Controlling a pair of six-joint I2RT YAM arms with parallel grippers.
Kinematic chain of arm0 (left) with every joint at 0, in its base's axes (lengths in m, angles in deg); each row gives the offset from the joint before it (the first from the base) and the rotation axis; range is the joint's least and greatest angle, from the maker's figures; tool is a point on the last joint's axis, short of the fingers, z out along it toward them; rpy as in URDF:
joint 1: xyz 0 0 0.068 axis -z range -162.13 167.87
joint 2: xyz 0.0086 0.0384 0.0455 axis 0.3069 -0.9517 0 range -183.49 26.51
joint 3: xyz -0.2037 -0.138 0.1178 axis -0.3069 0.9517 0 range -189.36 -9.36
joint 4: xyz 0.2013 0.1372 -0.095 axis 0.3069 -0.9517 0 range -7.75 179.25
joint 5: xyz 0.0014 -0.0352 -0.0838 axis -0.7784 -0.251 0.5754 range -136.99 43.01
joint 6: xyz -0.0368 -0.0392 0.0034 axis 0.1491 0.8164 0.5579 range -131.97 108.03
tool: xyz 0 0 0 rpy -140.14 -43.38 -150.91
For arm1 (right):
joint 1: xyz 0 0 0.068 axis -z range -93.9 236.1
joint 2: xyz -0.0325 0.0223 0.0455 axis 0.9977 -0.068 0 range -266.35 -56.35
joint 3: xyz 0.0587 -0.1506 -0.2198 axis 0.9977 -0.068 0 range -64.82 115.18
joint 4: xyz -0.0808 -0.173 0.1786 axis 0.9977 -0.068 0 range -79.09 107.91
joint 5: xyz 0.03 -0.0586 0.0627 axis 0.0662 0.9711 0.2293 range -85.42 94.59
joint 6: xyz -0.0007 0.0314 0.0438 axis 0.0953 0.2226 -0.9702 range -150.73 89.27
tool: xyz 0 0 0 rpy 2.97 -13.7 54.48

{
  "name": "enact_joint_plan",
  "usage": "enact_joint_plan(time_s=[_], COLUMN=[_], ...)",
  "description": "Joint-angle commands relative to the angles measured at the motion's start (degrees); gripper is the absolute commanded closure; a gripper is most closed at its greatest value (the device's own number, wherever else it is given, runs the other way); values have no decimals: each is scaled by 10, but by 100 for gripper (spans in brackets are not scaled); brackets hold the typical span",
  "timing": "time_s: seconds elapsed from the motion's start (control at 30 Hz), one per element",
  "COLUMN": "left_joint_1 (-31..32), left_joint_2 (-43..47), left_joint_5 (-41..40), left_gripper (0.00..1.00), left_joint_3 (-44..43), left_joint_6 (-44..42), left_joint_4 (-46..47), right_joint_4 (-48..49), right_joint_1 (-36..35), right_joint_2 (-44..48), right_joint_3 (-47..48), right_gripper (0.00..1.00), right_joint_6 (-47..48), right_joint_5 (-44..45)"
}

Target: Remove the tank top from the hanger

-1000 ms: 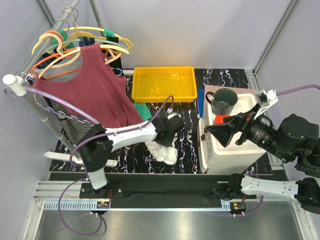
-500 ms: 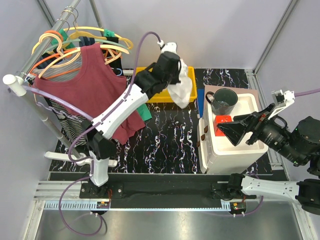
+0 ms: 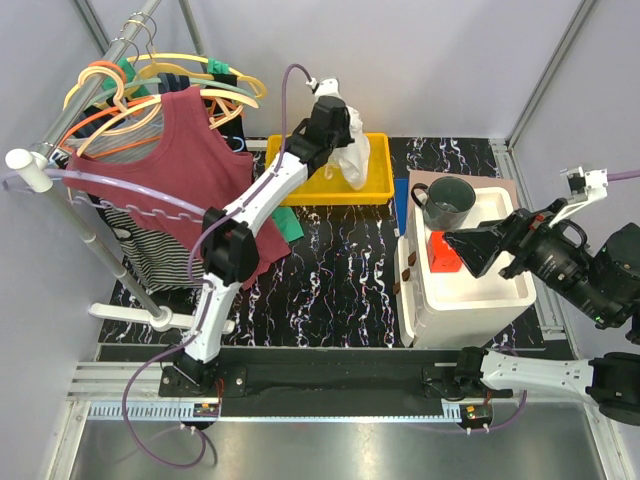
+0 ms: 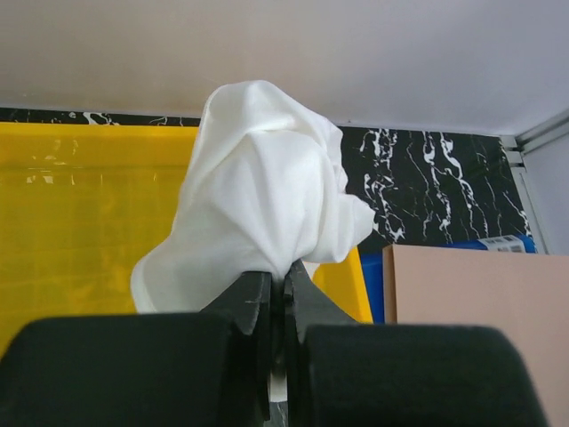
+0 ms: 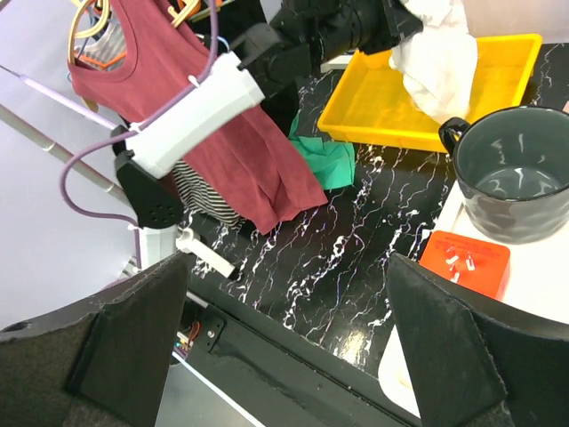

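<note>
The maroon tank top [image 3: 185, 175] hangs on a pale yellow hanger [image 3: 108, 128] on the rack at the left; it also shows in the right wrist view [image 5: 209, 133]. My left gripper [image 3: 338, 128] is away from it, stretched over the yellow tray [image 3: 300, 178], and is shut on a bunched white cloth [image 3: 355, 155]. In the left wrist view the jaws [image 4: 277, 286] pinch the cloth [image 4: 258, 191] above the tray [image 4: 71, 222]. My right gripper [image 3: 472, 252] is open and empty, held high above the white box [image 3: 470, 295].
A dark mug [image 3: 447, 200] and an orange block [image 3: 446, 253] sit on the white box. A green cloth [image 3: 290, 222] lies beside the tank top's hem. A striped garment [image 3: 160, 252] and several other hangers [image 3: 200, 75] share the rack pole [image 3: 75, 220].
My left arm has lifted the white cloth from the table's middle and carried it back over the yellow tray. My right gripper has drifted to the right.
</note>
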Motion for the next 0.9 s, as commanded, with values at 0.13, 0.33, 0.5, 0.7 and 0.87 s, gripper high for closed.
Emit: enact_joint_plan(time_s=[0.13, 0.33, 0.5, 0.7, 0.87], left_joint_1=[-27, 6, 56, 109, 139], left_joint_2=[25, 142, 253, 406, 555], left_joint_5=[81, 96, 81, 85, 81], left_gripper=[38, 28, 27, 27, 28], left_joint_3=[-11, 92, 173, 292, 383], left_joint_6=[37, 10, -5, 28, 55], left_joint_4=[84, 75, 44, 31, 11], right_joint_4=[-11, 4, 9, 21, 47], right_joint_1=[-4, -3, -3, -4, -4], right_joint_2=[-25, -37, -60, -93, -120], right_joint_3=[17, 14, 21, 27, 50], right_gripper=[0, 0, 0, 0, 0], right_joint_6=[-16, -6, -5, 6, 37], right_joint_5=[29, 8, -23, -66, -84])
